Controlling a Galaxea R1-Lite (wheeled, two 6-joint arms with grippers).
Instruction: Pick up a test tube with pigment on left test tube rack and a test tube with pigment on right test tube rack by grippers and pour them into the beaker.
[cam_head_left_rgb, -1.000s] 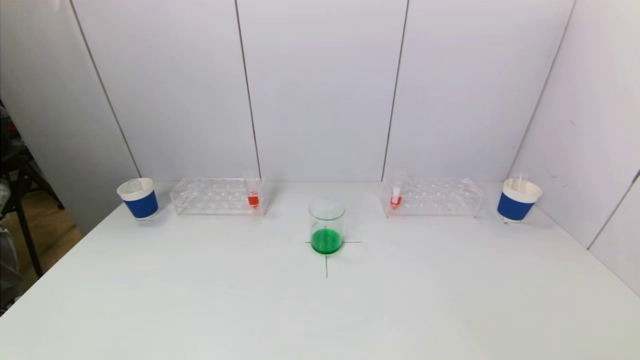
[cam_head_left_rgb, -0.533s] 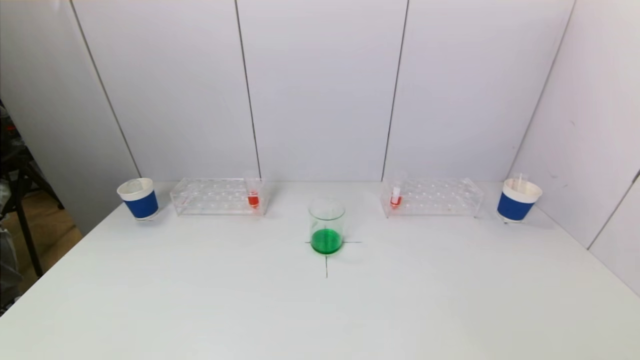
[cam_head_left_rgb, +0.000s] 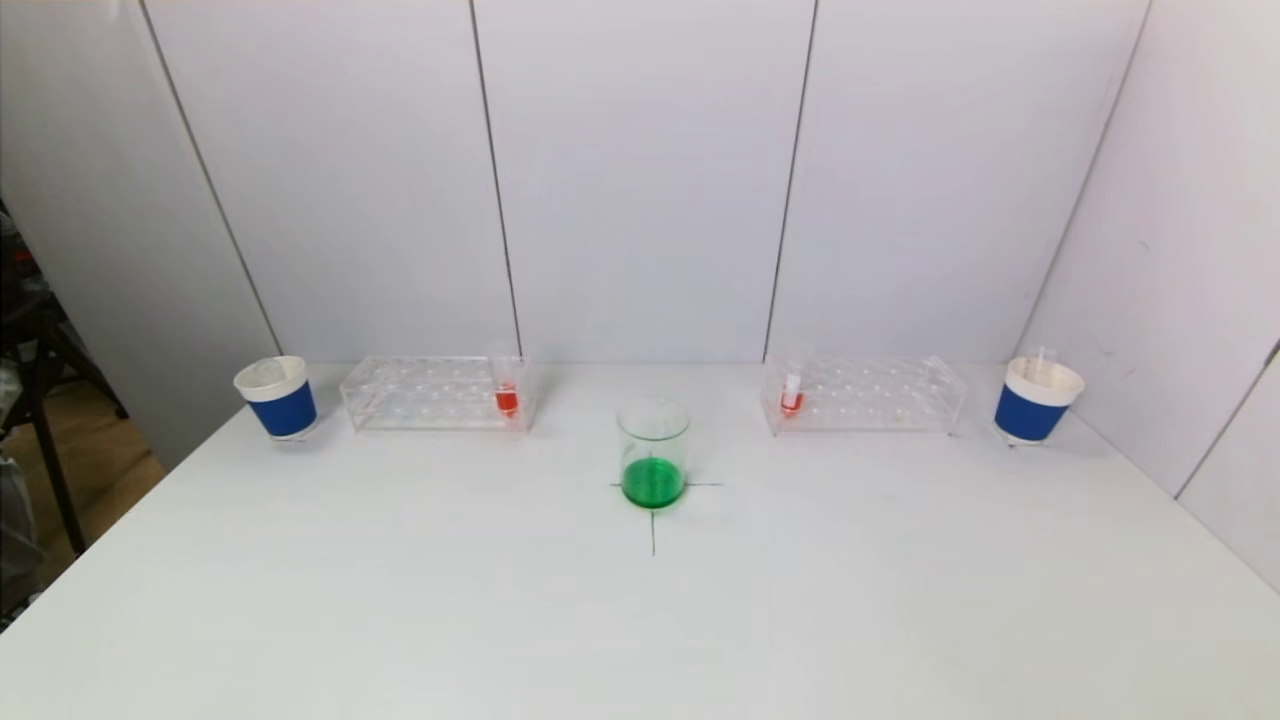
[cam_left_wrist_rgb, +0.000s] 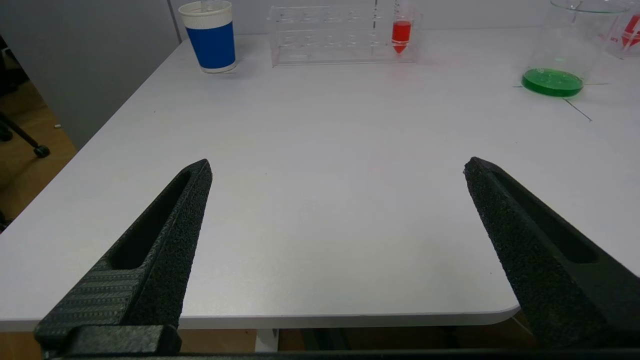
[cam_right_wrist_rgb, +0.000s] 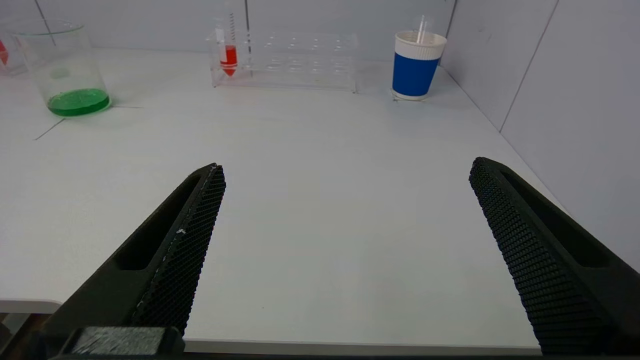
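A clear beaker (cam_head_left_rgb: 653, 452) with green liquid stands mid-table on a black cross mark. The left clear rack (cam_head_left_rgb: 435, 392) holds a test tube of red pigment (cam_head_left_rgb: 507, 392) at its inner end; it also shows in the left wrist view (cam_left_wrist_rgb: 401, 31). The right clear rack (cam_head_left_rgb: 865, 393) holds a red-pigment tube (cam_head_left_rgb: 792, 390), which also shows in the right wrist view (cam_right_wrist_rgb: 229, 55). Neither gripper shows in the head view. My left gripper (cam_left_wrist_rgb: 337, 167) and right gripper (cam_right_wrist_rgb: 347, 170) are open and empty, over the table's near edge, far from the racks.
A blue-and-white paper cup (cam_head_left_rgb: 276, 397) stands left of the left rack. Another cup (cam_head_left_rgb: 1036, 400) with a stick in it stands right of the right rack. White walls close the back and right side. The table's left edge drops to the floor.
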